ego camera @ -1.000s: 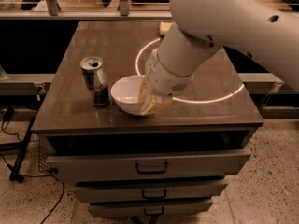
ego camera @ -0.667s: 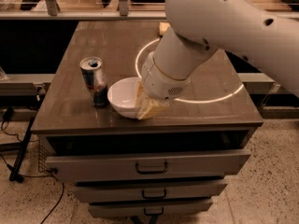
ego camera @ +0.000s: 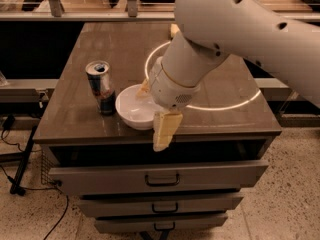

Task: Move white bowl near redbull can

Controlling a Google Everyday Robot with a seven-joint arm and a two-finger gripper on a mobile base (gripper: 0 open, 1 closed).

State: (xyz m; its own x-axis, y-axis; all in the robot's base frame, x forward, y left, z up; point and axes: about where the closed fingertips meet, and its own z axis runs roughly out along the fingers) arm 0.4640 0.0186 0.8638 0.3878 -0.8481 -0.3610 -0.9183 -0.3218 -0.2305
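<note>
The white bowl (ego camera: 133,107) sits on the brown table top (ego camera: 75,119) near its front edge. The redbull can (ego camera: 100,87) stands upright just left of the bowl, almost touching its rim. My gripper (ego camera: 154,109) hangs over the bowl's right rim, with its cream fingers (ego camera: 165,129) spread apart. One finger is in front of the bowl and the other is over its back rim. It looks open, and the bowl rests on the table. My white arm covers the bowl's right edge.
A yellow sponge (ego camera: 174,30) peeks out behind my arm at the back of the table. A bright ring of light (ego camera: 240,104) lies on the table's right half. Several drawers (ego camera: 160,176) sit below the front edge. Cables lie on the floor at the left.
The bowl has slid a little left, closer to the can, and now rests still. My gripper has opened wide, and its front finger now hangs past the table edge.
</note>
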